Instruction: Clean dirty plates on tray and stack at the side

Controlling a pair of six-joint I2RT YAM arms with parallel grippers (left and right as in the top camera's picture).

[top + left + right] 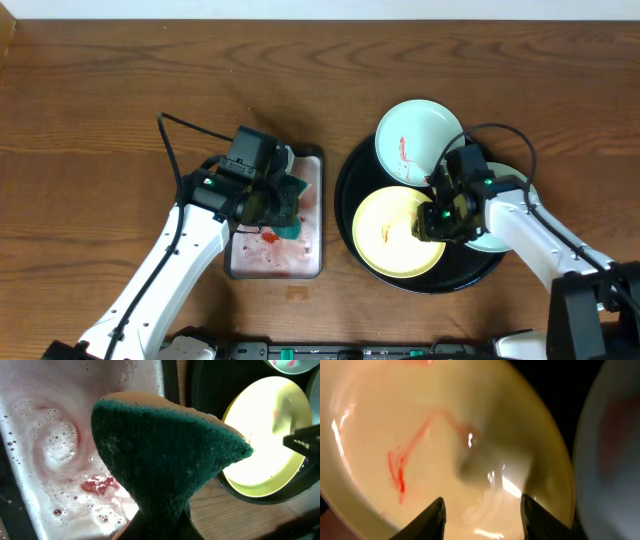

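The black tray (pixel 352 195) holds a pale yellow plate (pixel 390 235) with red smears, a mint-white plate (pixel 415 140) with a red smear near its middle, and a third pale plate (pixel 497 238) mostly hidden under the right arm. My right gripper (pixel 432 222) is open just above the yellow plate (pixel 420 440), fingers (pixel 482 510) apart. My left gripper (pixel 278 205) is shut on a green sponge (pixel 160 455) over the silver pan (pixel 310 255). The yellow plate also shows in the left wrist view (pixel 265 445).
The silver pan (pixel 45 445) holds foamy, red-tinted water. Brown wood tabletop (pixel 100 120) lies all around the pan and tray. A black cable (pixel 190 128) runs by the left arm.
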